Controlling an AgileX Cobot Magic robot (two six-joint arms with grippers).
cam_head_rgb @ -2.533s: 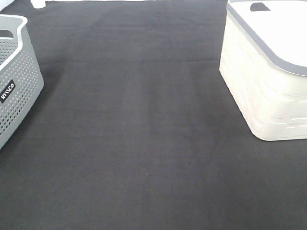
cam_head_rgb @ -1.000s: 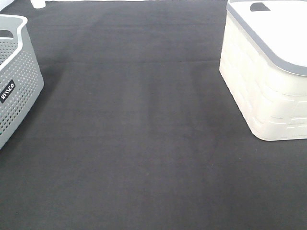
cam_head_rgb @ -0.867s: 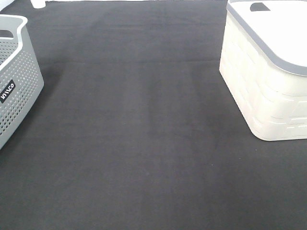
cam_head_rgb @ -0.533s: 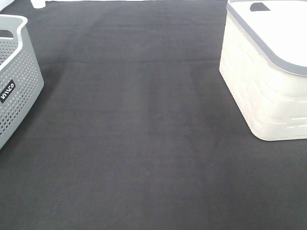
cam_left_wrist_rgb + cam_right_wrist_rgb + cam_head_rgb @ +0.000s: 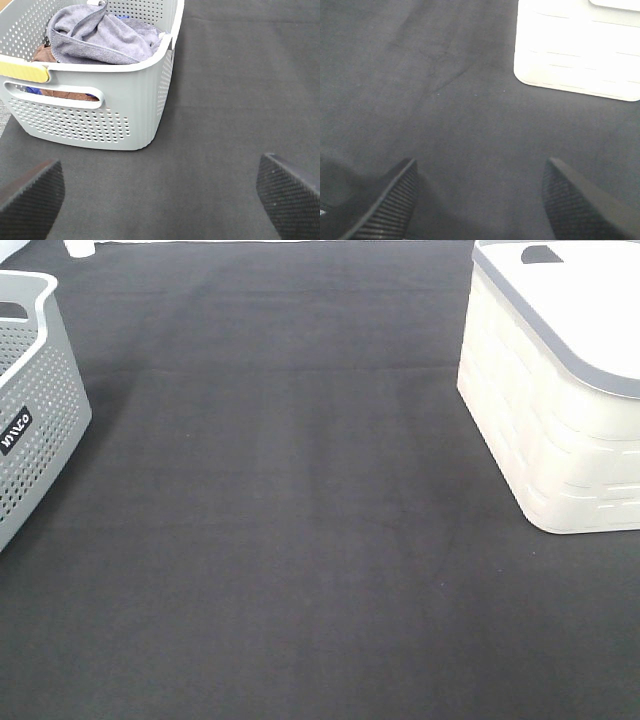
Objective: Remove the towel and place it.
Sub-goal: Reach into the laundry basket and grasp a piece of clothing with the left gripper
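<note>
A dark mat carries two things: a grey perforated basket ahead of the left gripper and a white basket ahead of the right gripper.

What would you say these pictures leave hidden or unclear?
Laundry beneath the towel in the grey basket, left wrist view: covered; only brown and blue scraps show.
White bin top, exterior high view: overexposed, cropped by the frame edge.
Grey basket label, exterior high view: too small to read.
Left end effector, right end effector: only fingertips show, wrist views.
</note>
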